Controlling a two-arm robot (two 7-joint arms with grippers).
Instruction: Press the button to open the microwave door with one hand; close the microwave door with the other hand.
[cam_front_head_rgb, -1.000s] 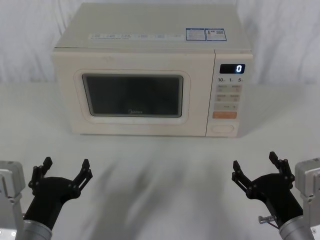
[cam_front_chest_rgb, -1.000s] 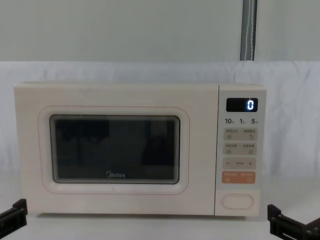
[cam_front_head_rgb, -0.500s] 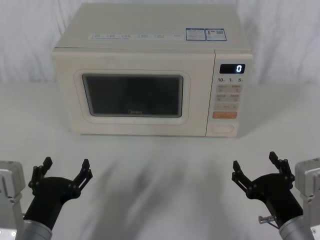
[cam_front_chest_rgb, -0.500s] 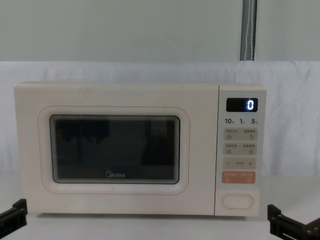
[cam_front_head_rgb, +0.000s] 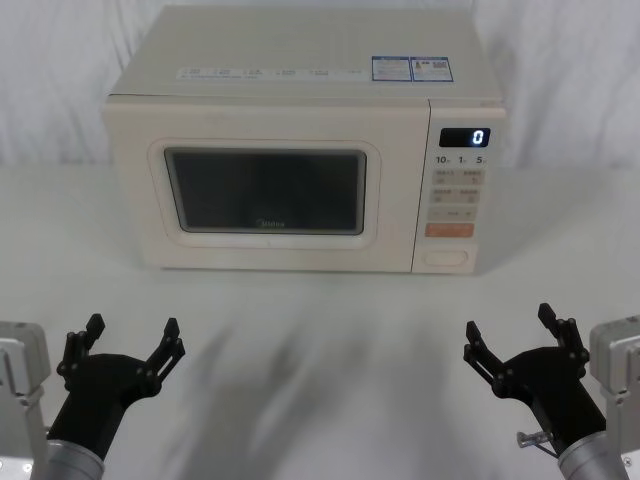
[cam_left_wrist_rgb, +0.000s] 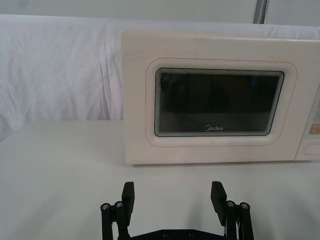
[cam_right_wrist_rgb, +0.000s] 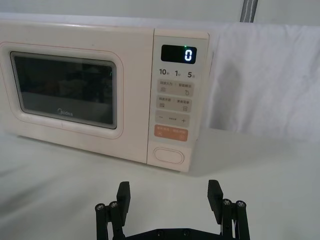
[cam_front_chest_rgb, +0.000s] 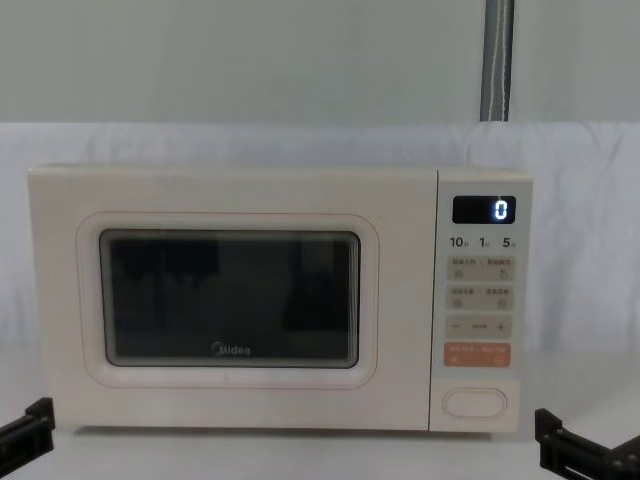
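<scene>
A cream microwave stands at the back of the white table, its door shut flush, with a dark window and a Midea logo. The door also faces me in the chest view, the left wrist view and the right wrist view. The wide pill-shaped button sits at the bottom of the control panel, under the orange key. My left gripper is open near the table's front left. My right gripper is open at the front right, well short of the button.
The control panel shows a lit "0" display above small keys and an orange key. White cloth covers the table and the wall behind. A grey pole rises behind the microwave on the right.
</scene>
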